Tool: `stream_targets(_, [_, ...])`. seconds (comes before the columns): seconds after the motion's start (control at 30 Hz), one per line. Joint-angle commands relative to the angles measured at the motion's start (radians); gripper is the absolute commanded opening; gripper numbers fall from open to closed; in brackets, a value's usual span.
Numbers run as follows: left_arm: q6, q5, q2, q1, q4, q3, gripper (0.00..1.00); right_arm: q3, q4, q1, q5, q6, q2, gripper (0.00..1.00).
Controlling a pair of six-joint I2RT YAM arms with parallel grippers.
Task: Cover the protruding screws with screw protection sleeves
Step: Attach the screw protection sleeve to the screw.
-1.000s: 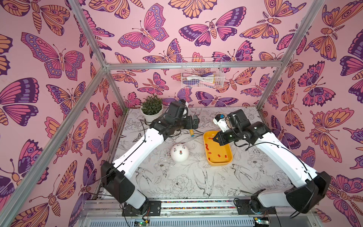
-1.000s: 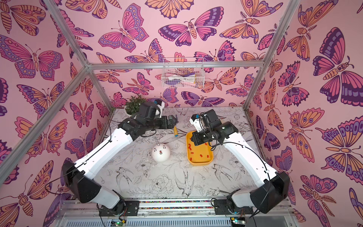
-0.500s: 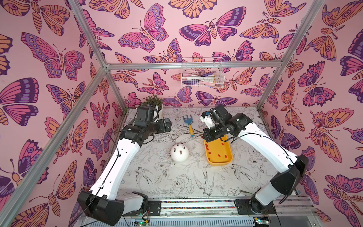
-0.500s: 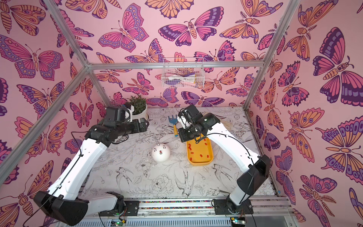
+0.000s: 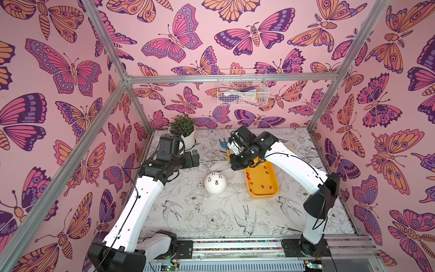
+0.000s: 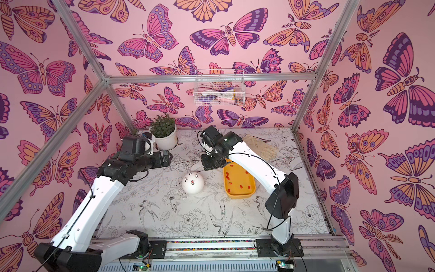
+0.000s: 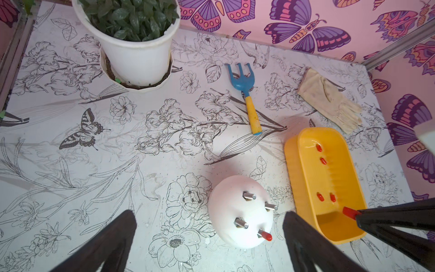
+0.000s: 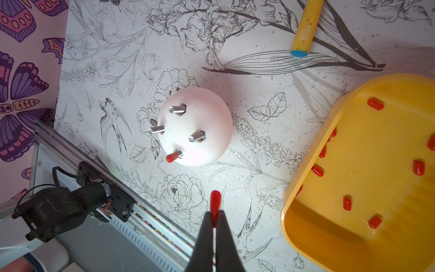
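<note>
The floral-printed worktop (image 5: 211, 223) carried a glossy yellow oblong tray (image 5: 261, 195) just beside a smooth white dome (image 5: 215, 188). The left hand (image 7: 209, 214) hung spread wide and empty. The right hand (image 8: 215, 215) pinched one red rubbery sleeve (image 8: 215, 200) lengthwise, its rounded end pointing out past the fingertips, seemingly between dome and tray. Four steel screws (image 8: 177, 109) splayed upward from the dome, and one wore a sleeve (image 8: 171, 157). Loose sleeves (image 8: 419, 167) lay scattered in the tray.

left end effector (image 7: 208, 213) spread, right one (image 8: 214, 215) pinched
</note>
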Motion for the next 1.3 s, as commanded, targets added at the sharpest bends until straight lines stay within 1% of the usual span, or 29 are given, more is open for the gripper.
stream_targets(0.0, [0.018,-0.015,-0.019,0.016,0.036,-0.04,1.0,0.057,-0.053,0.011,-0.016,0.024,0.038,0.06])
stream_targets(0.13, [0.016,0.0,-0.027,0.024,0.046,-0.057,1.0,0.095,-0.072,0.012,-0.022,0.027,0.079,0.06])
stream_targets(0.5, [0.027,-0.034,-0.031,0.026,0.052,-0.076,1.0,0.142,-0.084,0.028,-0.063,0.036,0.153,0.06])
stream_targets(0.9, [0.025,-0.028,-0.036,0.027,0.051,-0.073,1.0,0.193,-0.095,0.043,-0.091,0.033,0.204,0.06])
stream_targets(1.27, [0.023,-0.024,-0.042,0.033,0.052,-0.073,1.0,0.206,-0.103,0.045,-0.098,0.025,0.23,0.06])
